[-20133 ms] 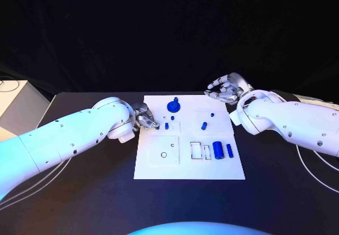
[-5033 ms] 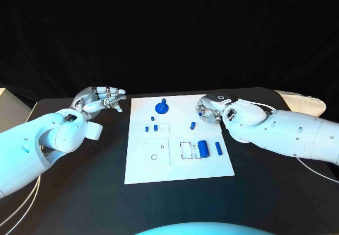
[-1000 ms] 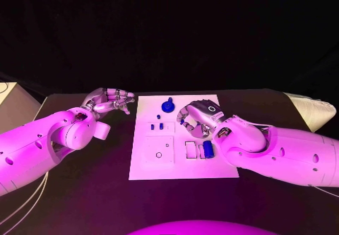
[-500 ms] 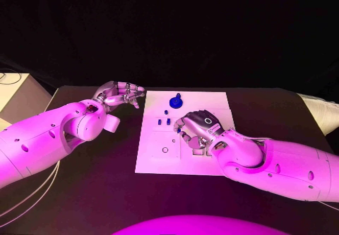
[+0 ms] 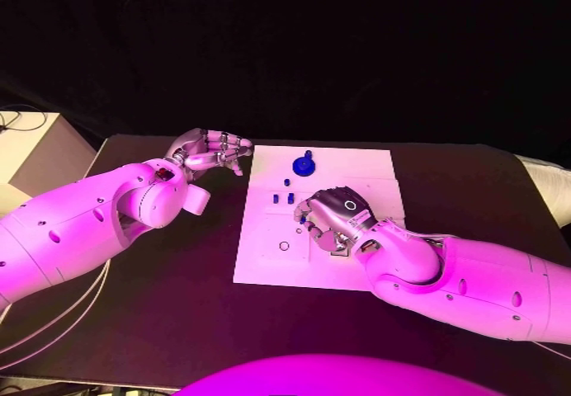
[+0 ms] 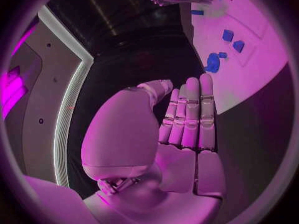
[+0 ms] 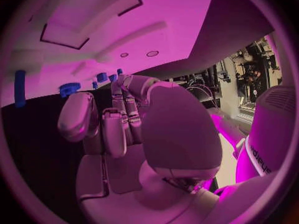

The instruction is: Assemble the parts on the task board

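Currently, your task board [image 5: 363, 169] lies mid-bench; the right hand [image 5: 330, 218] hovers over its centre, fingers curled, grasp undeterminable. The left hand [image 5: 214, 150] waits beside its far-left corner, fingers curled, empty. Small blue parts [image 5: 283, 198] stand just beyond the right fingers.

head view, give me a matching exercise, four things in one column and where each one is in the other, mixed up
Things:
1. left hand
2. right hand
3. blue gear-shaped part
4. task board

Places:
A. over the middle of the white plate
B. at the plate's far end
C. lying flat on the black table
D. off the plate, above the dark table beside its far left corner

Pairs: 1-D, 2-A, 3-B, 4-C
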Motion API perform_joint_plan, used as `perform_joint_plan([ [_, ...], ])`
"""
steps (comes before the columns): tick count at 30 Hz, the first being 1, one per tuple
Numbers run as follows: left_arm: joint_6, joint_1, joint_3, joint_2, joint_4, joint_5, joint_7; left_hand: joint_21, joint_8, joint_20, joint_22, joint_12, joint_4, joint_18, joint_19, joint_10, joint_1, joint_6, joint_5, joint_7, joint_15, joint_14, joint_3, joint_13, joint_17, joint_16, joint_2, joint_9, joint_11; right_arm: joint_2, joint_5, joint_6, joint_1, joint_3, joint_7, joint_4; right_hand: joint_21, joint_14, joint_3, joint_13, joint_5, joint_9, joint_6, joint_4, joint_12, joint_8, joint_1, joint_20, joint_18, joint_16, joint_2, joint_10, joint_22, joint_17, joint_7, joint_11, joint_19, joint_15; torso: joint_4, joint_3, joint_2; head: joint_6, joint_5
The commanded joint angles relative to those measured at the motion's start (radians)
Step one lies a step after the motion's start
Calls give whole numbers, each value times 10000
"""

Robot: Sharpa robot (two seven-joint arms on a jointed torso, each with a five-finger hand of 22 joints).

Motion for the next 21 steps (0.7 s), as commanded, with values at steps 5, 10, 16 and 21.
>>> perform_joint_plan([
  [5,8,-2,10,5,28,30,83,-45,-52,-8,-13,62,9,69,77,-51,81,-41,16,63,38,71,-74,-10,-13,-58,14,-21,-11,96,46,39,-62,-6,107,-127,13,519,18,1,30,16,78,-38,16,38,-73,-56,66,-19,65,379,-2,157,2,-322,27,-84,5,-3,-4,-97,75],
  [10,16,-2,10,-2,31,32,75,-45,-52,-8,-13,62,9,69,77,-51,81,-41,16,63,38,71,-74,-10,-13,-58,14,-21,-11,131,116,61,-84,-7,143,-167,16,519,20,-1,38,16,78,-39,11,37,-78,-57,65,-20,65,380,0,155,2,-322,28,-85,-7,0,-3,-154,113],
  [16,25,-2,10,-6,28,33,66,-45,-52,-8,-13,62,9,69,77,-51,81,-41,16,63,38,71,-74,-10,-13,-58,14,-21,-11,135,180,55,-107,-8,187,-131,11,520,21,-3,48,16,78,-40,7,36,-83,-57,66,-16,64,380,-3,161,2,-322,28,-85,-15,7,-8,-202,147],
  [21,38,-2,10,-6,24,33,57,-45,-52,-8,-13,62,9,69,77,-51,81,-41,16,63,38,71,-74,-10,-13,-58,14,-21,-11,118,217,59,-116,-8,215,-87,11,520,21,-3,48,16,78,-40,7,36,-83,-57,66,-16,64,380,-3,161,2,-322,28,-85,-10,1,-5,-239,167],
])
